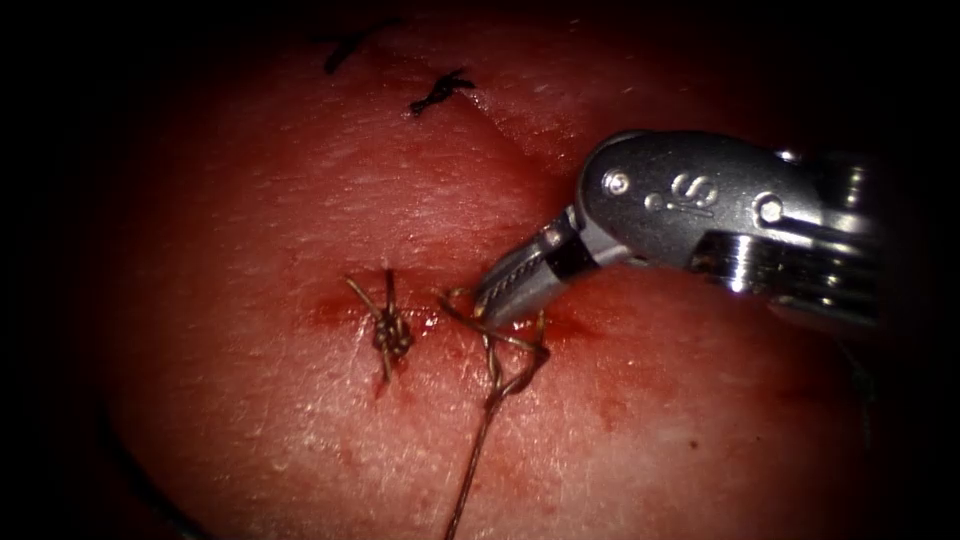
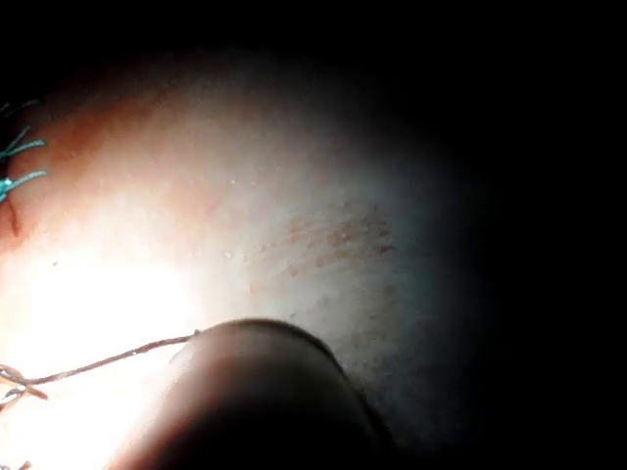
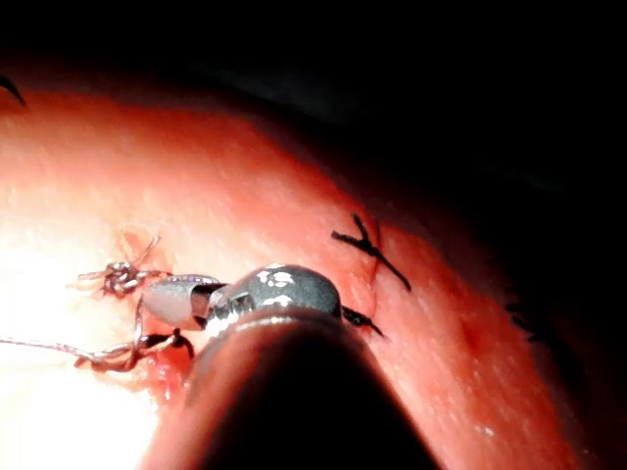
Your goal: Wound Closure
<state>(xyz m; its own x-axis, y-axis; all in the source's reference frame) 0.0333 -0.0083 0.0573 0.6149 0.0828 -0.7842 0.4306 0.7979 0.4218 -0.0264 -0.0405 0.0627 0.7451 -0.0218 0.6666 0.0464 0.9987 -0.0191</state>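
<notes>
The right end effector (image 1: 490,298) rests with jaws nearly closed at the loose thread loop (image 1: 510,362) on the tissue (image 1: 300,200); whether it grips thread is unclear. A tied knot (image 1: 390,330) lies just left of that loop; darker stitches (image 1: 440,92) sit beyond.

The big silver metal tool (image 1: 497,290) sits over the loose brown thread loop (image 1: 505,355); a small brown knot (image 1: 391,331) lies just left, with black stitches on the red tissue (image 1: 250,250) beyond.

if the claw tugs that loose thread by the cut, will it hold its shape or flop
Probably floppy: the thread lies in slack loops and kinks on the tissue. Likely very light, being so thin. It may slip, since red fluid wets the surface there.
</notes>
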